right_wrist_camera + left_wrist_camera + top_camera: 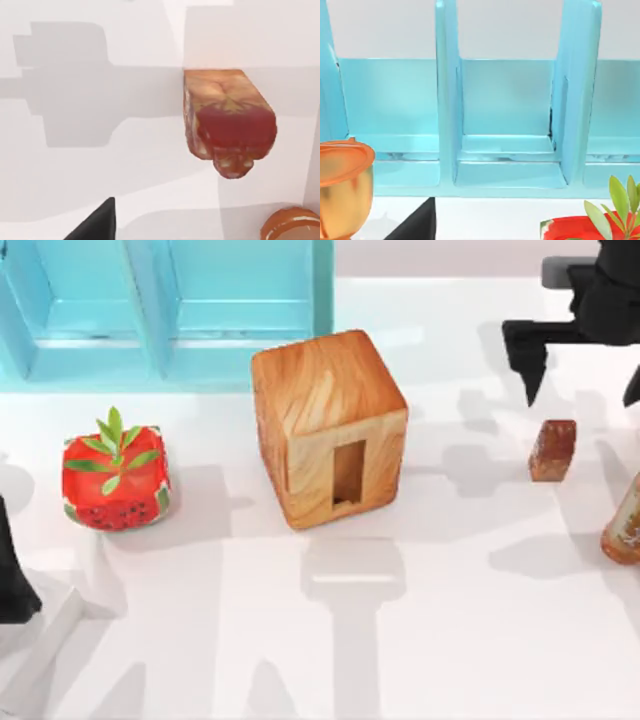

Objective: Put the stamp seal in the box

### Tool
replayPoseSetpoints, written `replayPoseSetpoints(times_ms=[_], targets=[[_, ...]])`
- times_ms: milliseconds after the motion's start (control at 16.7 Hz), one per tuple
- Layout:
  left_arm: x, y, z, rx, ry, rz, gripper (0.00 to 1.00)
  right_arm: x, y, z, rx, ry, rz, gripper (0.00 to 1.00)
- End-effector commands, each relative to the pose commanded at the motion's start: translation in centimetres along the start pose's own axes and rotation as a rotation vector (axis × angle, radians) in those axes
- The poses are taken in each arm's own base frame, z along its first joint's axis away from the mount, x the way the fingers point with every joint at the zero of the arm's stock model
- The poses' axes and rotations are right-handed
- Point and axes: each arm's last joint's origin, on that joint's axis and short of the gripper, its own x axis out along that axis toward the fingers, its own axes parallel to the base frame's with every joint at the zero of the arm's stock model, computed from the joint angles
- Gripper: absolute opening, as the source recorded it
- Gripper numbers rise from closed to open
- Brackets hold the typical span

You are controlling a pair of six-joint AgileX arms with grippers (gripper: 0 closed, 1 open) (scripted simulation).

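The stamp seal (pixel 552 450), a small mottled reddish-brown block, stands upright on the white table at the right. In the right wrist view the stamp seal (pixel 227 125) is just ahead of one black fingertip (pixel 97 225). My right gripper (pixel 580 375) hovers open just behind the seal, with nothing between its fingers. The box (pixel 330 425), a wooden cube with a tall slot in its front face, sits at the table's middle, left of the seal. My left arm (pixel 15 570) is parked at the near left edge, and one of its fingers (pixel 417 225) shows in the left wrist view.
A light blue compartment shelf (pixel 165 310) runs along the back left. A red watermelon-patterned pot with green leaves (pixel 115 480) sits left of the box. An orange-brown bottle (pixel 625 525) lies at the right edge, near the seal. An orange-lidded golden jar (pixel 345 190) stands near the left gripper.
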Motion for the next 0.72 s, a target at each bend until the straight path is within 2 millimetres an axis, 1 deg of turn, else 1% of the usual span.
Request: replayPoseSetpoints(times_ms=[240,300,420,540,720], targets=[[0.0,0.0,0.0,0.0,0.0,0.0,1.0,0.0,0.0,0.0,0.0,0.001,0.0,1.0],[0.0,0.0,0.0,0.0,0.0,0.0,1.0,0.0,-0.2,0.1,0.005,0.0,0.0,1.0],[0.0,0.0,0.0,0.0,0.0,0.0,1.0,0.5,-0.2,0.1,0.002,0.001,0.0,1.0],[0.0,0.0,0.0,0.0,0.0,0.0,1.0,2.2,-0.1,0.2,0.0,0.005,-0.001,1.0],[0.0,0.0,0.0,0.0,0.0,0.0,1.0,5.9,0.0,0.4,0.0,-0.005,0.001,1.0]])
